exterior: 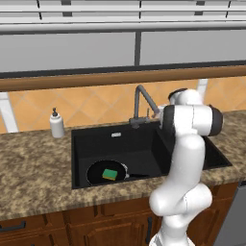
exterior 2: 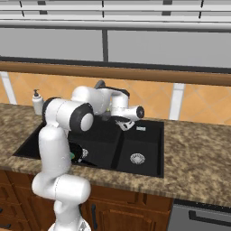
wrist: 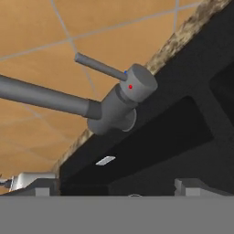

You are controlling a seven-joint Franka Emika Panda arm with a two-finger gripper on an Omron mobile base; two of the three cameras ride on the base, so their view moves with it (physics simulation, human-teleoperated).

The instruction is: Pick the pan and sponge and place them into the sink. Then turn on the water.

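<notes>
The black pan (exterior: 98, 169) lies in the large basin of the black sink (exterior: 139, 144), near its front left corner. The green and yellow sponge (exterior: 110, 174) rests inside the pan. The dark grey faucet (exterior: 141, 102) rises behind the sink, and no water flows from it. In the hand view the faucet's base (wrist: 119, 106) and its side lever (wrist: 99, 66) are close ahead, the lever pointing up and to the left. My gripper (wrist: 118, 188) is open, its fingertips (wrist: 43, 187) wide apart with nothing between them. It hangs over the sink beside the faucet (exterior 2: 123, 123).
A white soap dispenser (exterior: 56, 124) stands on the granite counter (exterior: 33, 163) left of the sink. The smaller basin has a silver drain (exterior 2: 137, 158). A tiled wall (exterior: 96, 103) and a wooden ledge (exterior: 72, 80) run behind the faucet. My arm's elbow (exterior: 192, 120) stands over the sink's right side.
</notes>
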